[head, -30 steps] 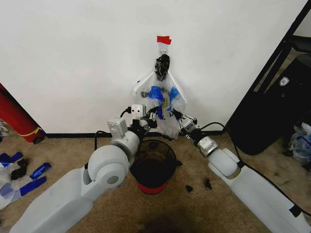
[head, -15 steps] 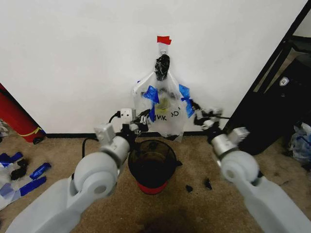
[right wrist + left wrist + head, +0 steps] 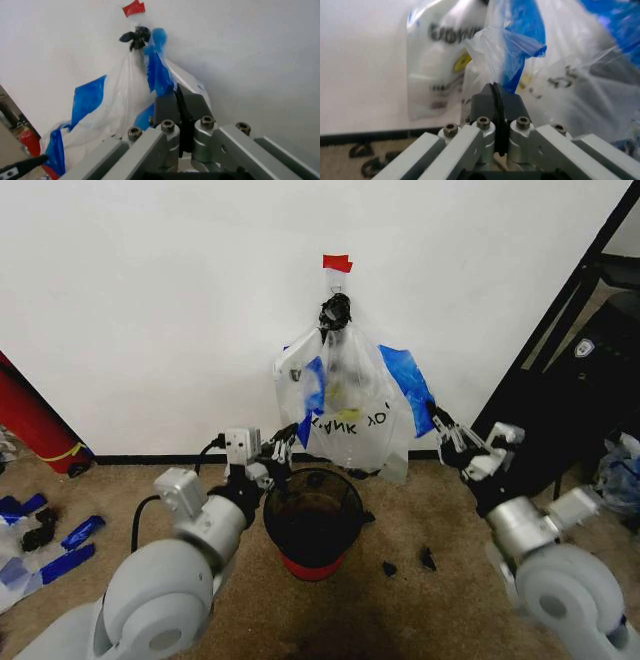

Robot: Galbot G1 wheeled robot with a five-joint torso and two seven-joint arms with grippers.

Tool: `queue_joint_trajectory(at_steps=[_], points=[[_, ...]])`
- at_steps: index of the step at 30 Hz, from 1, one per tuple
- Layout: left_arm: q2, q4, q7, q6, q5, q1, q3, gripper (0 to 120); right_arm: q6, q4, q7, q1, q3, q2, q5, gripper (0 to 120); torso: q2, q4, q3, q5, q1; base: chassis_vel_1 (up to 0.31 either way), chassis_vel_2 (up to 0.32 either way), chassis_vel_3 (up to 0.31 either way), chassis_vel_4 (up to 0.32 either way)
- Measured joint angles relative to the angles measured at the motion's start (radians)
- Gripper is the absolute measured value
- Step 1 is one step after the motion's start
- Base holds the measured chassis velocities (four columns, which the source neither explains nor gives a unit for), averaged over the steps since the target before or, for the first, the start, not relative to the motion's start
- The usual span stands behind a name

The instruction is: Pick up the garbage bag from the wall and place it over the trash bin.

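1. The wall (image 3: pixel 150 310) is plain white with a black baseboard along the carpeted floor (image 3: pixel 400 610); a red tape piece (image 3: pixel 337 262) sits high on it, just above a small hook.
2. The bag (image 3: pixel 350 405) hangs from that hook against the wall by a dark knotted top, spread wide, with blue tape strips on both sides, black print and a yellow mark showing.
3. The bin (image 3: pixel 315 520), black with a red band at its base, stands on the floor directly below the bag, its mouth open upward, near the baseboard.
4. The left tool (image 3: pixel 283 446) is at the bag's lower left edge, just above the bin's rim; in the left wrist view its fingers (image 3: pixel 495 105) are pressed together on a fold of the bag's plastic.
5. The right tool (image 3: pixel 447 432) is at the bag's lower right edge, beside the blue tape; in the right wrist view its fingers (image 3: pixel 177 108) are closed on the plastic.
6. The bag's bottom edge hangs between the two tools, just above the bin.
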Motion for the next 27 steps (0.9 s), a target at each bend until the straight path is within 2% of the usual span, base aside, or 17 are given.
queue_joint_trajectory(at_steps=[9,13,17,21,26,27], points=[[0.017,0.0,0.011,-0.001,0.029,0.123,-0.027,0,0.028,0.02,-0.029,-0.105,0.034,0.035,-0.048,0,0.0,-0.0001,0.0,0.0,0.0,0.0,0.0,0.0,0.0],[0.01,0.002,0.031,-0.006,0.081,0.203,-0.037,0,0.04,0.027,-0.04,-0.145,0.03,0.052,-0.078,0,0.0,0.0,0.0,-0.0001,0.0,0.0,0.0,0.0,0.0],[0.009,0.002,0.039,-0.01,0.096,0.229,-0.049,0,0.047,0.029,-0.046,-0.163,0.029,0.056,-0.088,0,0.0,0.0,0.0,0.0,0.0,0.0,0.0,0.0,0.0],[0.009,0.003,0.048,-0.018,0.085,0.186,-0.057,0,0.048,0.04,-0.042,-0.152,0.029,0.056,-0.087,0,0.0,-0.0003,0.0,0.0,0.0,0.0,0.0,0.0,0.0],[0.018,0.003,0.11,-0.026,0.059,0.118,-0.051,0,0.033,0.053,-0.024,-0.123,0.018,0.053,-0.082,0,0.0,-0.0002,0.0,0.0,0.0,0.0,0.0,0.0,0.0],[0.024,0.003,0.128,-0.026,0.056,0.108,-0.048,4,0.031,0.054,-0.021,-0.119,0.016,0.053,-0.082,0,0.0,-0.0002,0.0,0.0001,0.0,0.0,0.0,0.0,0.0]])
